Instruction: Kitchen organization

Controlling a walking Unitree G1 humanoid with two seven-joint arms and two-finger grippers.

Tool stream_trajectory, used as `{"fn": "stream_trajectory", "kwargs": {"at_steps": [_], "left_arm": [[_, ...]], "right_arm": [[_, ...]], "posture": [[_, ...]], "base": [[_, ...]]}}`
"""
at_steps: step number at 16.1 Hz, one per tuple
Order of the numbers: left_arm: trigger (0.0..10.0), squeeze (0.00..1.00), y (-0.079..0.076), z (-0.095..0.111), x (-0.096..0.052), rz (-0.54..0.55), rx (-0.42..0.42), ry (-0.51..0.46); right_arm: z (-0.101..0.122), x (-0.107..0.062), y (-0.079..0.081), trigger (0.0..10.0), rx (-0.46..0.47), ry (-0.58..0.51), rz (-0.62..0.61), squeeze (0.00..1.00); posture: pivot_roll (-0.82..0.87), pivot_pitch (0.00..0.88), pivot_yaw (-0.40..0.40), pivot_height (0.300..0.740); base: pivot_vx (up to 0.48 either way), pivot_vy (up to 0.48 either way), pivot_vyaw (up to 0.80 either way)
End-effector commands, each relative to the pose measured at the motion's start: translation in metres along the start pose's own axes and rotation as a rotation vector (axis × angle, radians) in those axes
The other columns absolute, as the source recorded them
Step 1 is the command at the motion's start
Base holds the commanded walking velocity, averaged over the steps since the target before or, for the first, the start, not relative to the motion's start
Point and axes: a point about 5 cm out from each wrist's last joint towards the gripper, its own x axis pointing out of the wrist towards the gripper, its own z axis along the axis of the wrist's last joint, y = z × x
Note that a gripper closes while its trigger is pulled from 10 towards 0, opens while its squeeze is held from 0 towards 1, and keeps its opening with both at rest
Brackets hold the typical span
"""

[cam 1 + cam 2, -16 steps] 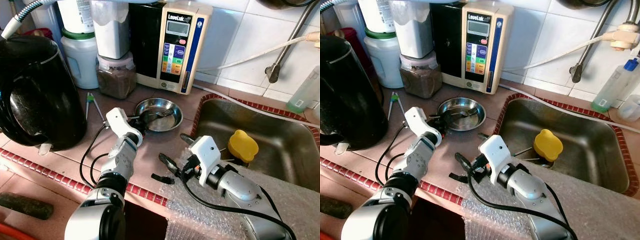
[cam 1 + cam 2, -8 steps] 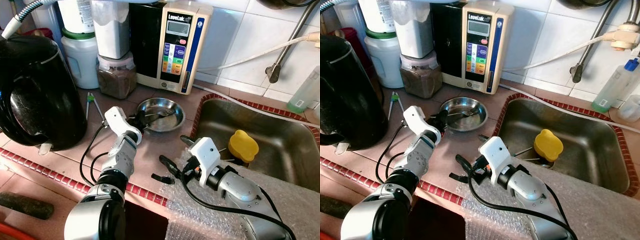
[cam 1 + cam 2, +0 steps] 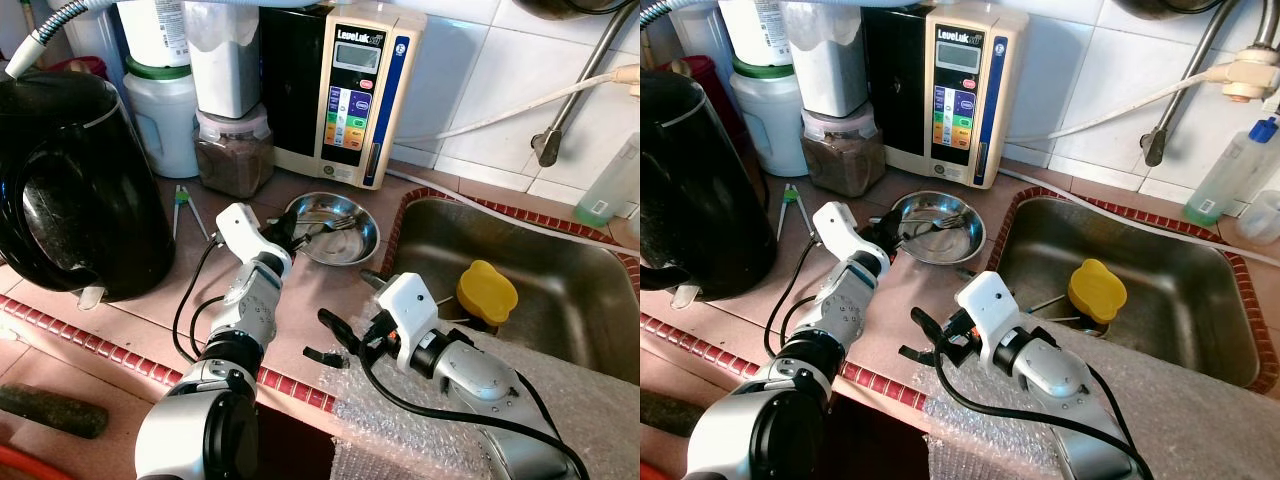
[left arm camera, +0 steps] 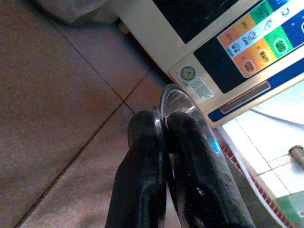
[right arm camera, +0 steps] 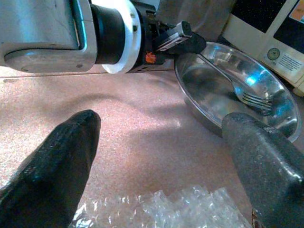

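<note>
Right hand, spread wide, empty, hovering over tabletop nearest the sink. Farther back: left hand pinching rim of bowl left of sink, fork inside. Sink rightward.

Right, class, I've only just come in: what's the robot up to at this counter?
The left gripper is shut on the rim of a steel dish that holds a fork, on the counter in front of the water machine and beside the sink. The right gripper hangs open over the counter's front edge, near the bubble wrap, holding nothing. A yellow lid sits in the sink.
</note>
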Motion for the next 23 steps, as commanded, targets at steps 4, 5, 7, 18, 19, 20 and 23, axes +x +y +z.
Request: {"fn": "stream_trajectory", "kwargs": {"at_steps": [4, 5, 7, 18, 19, 20, 23], "left_arm": [[0.0, 0.0, 0.01, -0.009, -0.002, 0.1, 0.037, 0.03], [0.0, 0.0, 0.015, -0.007, -0.003, 0.132, 0.054, 0.024], [0.0, 0.0, 0.021, -0.007, -0.005, 0.172, 0.058, 0.027], [10.0, 1.0, 0.032, -0.004, -0.006, 0.218, 0.078, 0.037], [10.0, 0.72, 0.032, -0.005, -0.006, 0.223, 0.065, 0.04], [10.0, 0.0, 0.033, -0.004, -0.006, 0.229, 0.059, 0.04], [10.0, 0.0, 0.036, -0.002, -0.006, 0.245, 0.046, 0.032]], "right_arm": [[0.001, 0.001, -0.003, 10.0, -0.018, -0.002, -0.013, 0.0], [0.001, 0.0, -0.004, 10.0, -0.02, -0.002, -0.015, 0.0], [0.001, 0.0, -0.004, 10.0, -0.023, 0.0, -0.017, 0.0], [0.0, -0.002, -0.008, 10.0, -0.033, 0.011, -0.035, 0.0], [0.0, -0.003, -0.008, 10.0, -0.033, 0.012, -0.036, 0.0], [0.0, -0.003, -0.008, 10.0, -0.033, 0.013, -0.036, 0.0], [-0.001, -0.004, -0.009, 10.0, -0.034, 0.016, -0.039, 0.0]], "posture": [[0.02, 0.0, -0.034, 0.74], [0.02, 0.0, -0.037, 0.74], [0.02, 0.0, -0.039, 0.74], [0.0, 0.0, -0.049, 0.74], [0.0, 0.0, -0.051, 0.74], [0.0, 0.0, -0.051, 0.74], [-0.01, 0.0, -0.051, 0.74]], "base": [[0.0, 0.0, 0.0], [0.0, 0.0, 0.0], [0.0, 0.0, 0.0], [0.0, 0.0, 0.0], [0.0, 0.0, 0.0], [0.0, 0.0, 0.0], [0.0, 0.0, 0.0]]}}
